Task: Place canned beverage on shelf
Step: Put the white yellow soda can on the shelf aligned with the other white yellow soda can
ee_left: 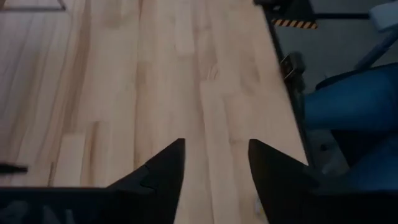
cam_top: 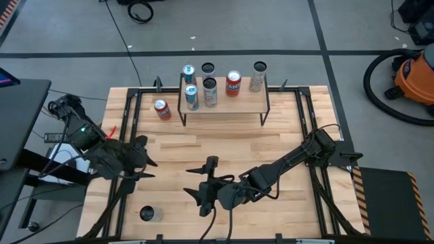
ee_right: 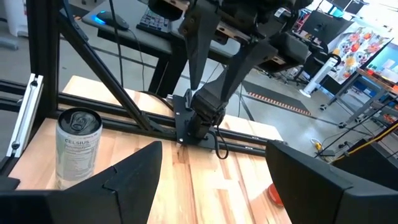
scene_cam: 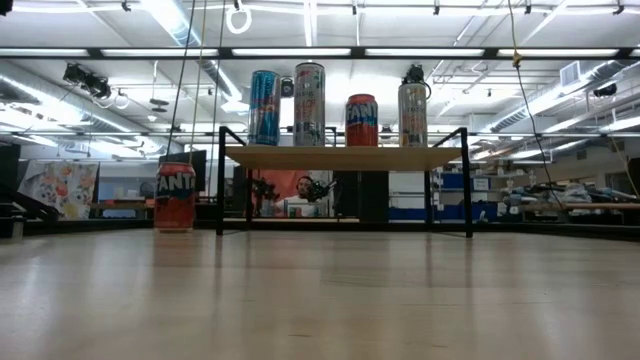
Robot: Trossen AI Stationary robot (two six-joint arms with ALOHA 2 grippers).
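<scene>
The shelf (cam_top: 224, 102) (scene_cam: 340, 157) stands at the table's far middle with several upright cans on its board. A red Fanta can (cam_top: 162, 109) (scene_cam: 175, 197) stands on the tabletop just left of the shelf. A white Celsius can (cam_top: 148, 214) (ee_right: 78, 146) stands near the table's near left corner. My left gripper (cam_top: 148, 168) (ee_left: 214, 168) hovers open over bare wood at the table's left. My right gripper (cam_top: 198, 192) (ee_right: 214, 180) hovers open near the middle of the near edge, pointing toward my left arm. Neither gripper shows in the low view.
Black frame rails (cam_top: 129, 122) run along the table's left and right sides. Bare wood (cam_top: 237, 139) lies between the shelf and both grippers. An orange vacuum (cam_top: 413, 74) stands on the floor beyond the far right corner. A person's blue-clad leg (ee_left: 348, 106) shows beside the table.
</scene>
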